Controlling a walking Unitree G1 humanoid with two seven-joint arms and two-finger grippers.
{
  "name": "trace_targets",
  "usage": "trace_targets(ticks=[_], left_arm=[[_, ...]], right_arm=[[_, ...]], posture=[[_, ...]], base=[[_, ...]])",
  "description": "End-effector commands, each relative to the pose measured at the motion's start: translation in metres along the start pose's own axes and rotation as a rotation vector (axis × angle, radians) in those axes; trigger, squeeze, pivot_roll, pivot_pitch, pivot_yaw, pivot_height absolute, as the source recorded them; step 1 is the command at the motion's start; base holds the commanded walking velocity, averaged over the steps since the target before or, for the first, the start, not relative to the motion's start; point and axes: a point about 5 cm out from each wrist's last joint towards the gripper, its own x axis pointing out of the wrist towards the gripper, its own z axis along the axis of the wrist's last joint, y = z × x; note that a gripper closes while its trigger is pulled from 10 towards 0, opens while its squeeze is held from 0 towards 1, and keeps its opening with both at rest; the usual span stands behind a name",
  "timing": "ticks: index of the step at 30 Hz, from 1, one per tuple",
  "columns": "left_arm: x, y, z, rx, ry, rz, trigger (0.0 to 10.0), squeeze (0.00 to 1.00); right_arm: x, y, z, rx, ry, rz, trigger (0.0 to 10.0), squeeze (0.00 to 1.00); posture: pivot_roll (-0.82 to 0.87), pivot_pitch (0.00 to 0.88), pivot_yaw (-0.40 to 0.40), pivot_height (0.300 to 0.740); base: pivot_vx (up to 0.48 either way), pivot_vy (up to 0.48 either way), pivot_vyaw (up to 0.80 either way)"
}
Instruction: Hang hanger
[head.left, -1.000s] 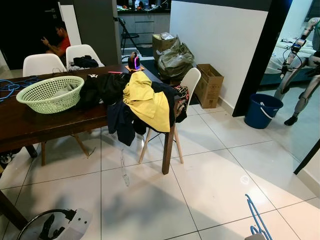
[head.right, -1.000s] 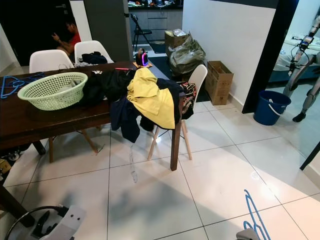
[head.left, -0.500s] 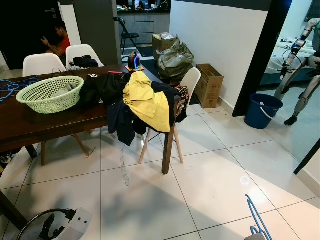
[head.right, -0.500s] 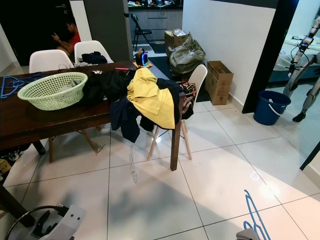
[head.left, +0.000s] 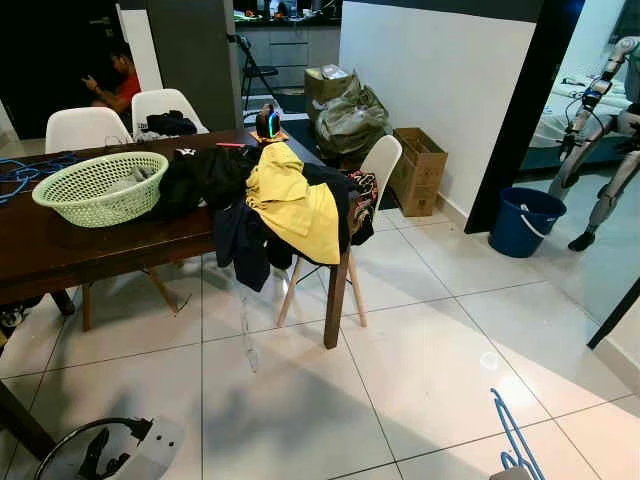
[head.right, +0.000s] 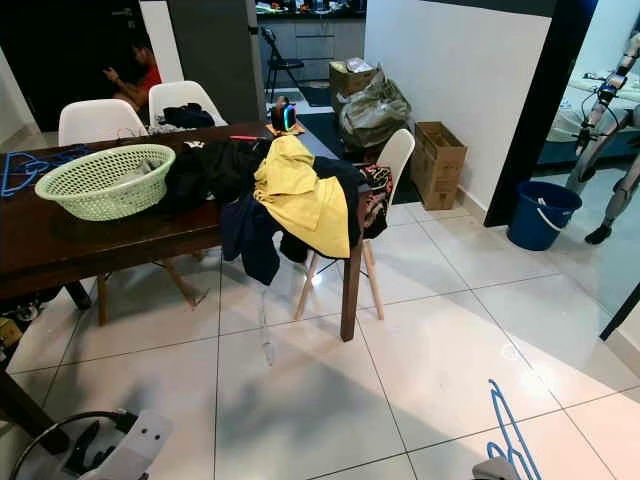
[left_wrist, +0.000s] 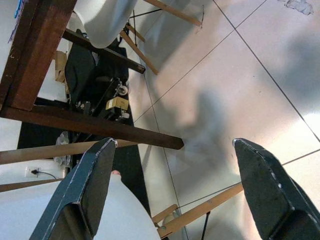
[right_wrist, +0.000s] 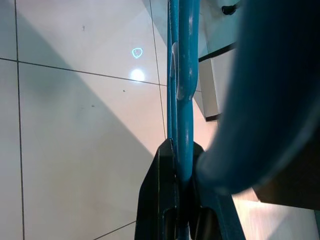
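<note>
A blue plastic clothes hanger (head.left: 511, 433) rises from the lower right corner of the head views, above the pale tiled floor (head.left: 420, 340). In the right wrist view the right gripper (right_wrist: 180, 200) has its two black fingers (right_wrist: 157, 192) pressed together on the hanger's thin blue bar, which runs straight up between them.

The left gripper (left_wrist: 172, 192) hangs low at the lower left of the head views; its wrist view shows both dark fingers (left_wrist: 85, 187) spread wide apart with nothing between them, tiles and wooden chair legs beyond.

In the upper left half of the head views stands a long dark wooden table (head.left: 60, 250). A pale green woven plastic basket (head.left: 100, 186) sits on it, and beside that lies a heap of black and yellow clothes (head.left: 280, 200) spilling over the table's end. White moulded chairs (head.left: 85, 128) stand around it. A person in a red top (head.left: 118, 82) sits at the far upper left. A round blue bucket (head.left: 525, 222) stands at the right, near a dark door frame, with a brown cardboard box (head.left: 420, 168) against the white wall.
</note>
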Motion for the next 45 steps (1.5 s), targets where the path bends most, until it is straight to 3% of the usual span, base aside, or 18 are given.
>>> trace_targets(ticks=[1,45], left_arm=[[-0.0019,-0.0036,-0.0014,0.012,0.007,-0.017,10.0,0.00],[-0.0012,-0.0038,-0.0004,0.012,0.007,-0.018,10.0,0.00]], right_arm=[[0.0002,-0.0005,-0.0013,0.003,0.013,0.002,10.0,0.00],[0.0009,-0.0011,-0.0007,0.003,0.012,0.002,10.0,0.00]], posture=[[0.01,0.000,-0.012,0.740],[0.01,0.000,-0.013,0.740]], base=[[0.000,0.000,0.00],[0.000,0.000,0.00]])
